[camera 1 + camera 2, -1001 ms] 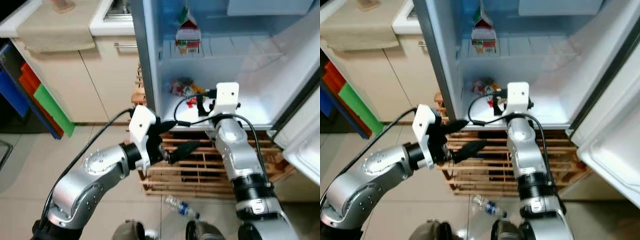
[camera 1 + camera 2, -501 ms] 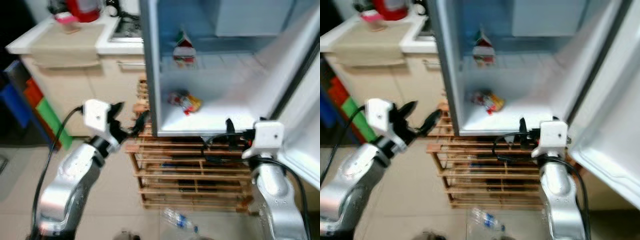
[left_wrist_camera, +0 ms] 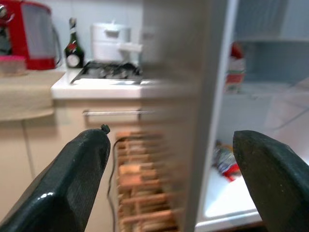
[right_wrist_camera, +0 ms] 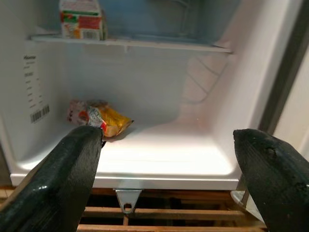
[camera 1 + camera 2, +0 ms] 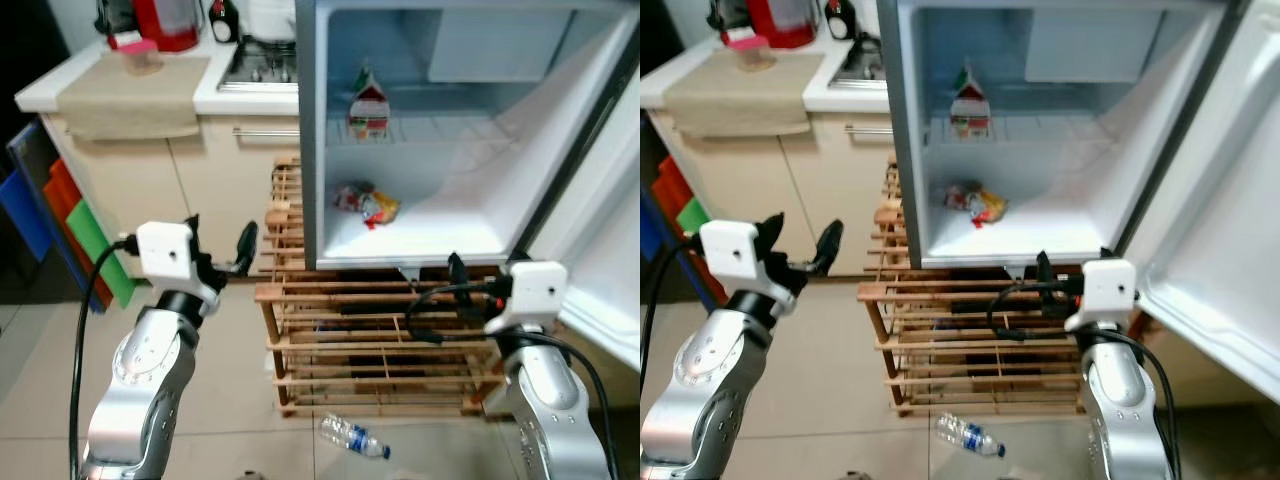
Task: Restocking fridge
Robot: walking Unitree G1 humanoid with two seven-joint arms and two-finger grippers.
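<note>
Both pincers released and empty; water bottle lies on the floor in front of the wooden rack under the open fridge, long axis slanted left-right, below and between them, probably nearer right pincer than left pincer.

Glossy white fridge interior; slatted bare-wood rack.

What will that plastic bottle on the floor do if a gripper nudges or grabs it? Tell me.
The plastic bottle lies on its side on smooth tile, so a nudge would probably roll it. It looks clear and thin-walled, so likely light and apt to dent under the fingers. Its round, glossy body may slip.
</note>
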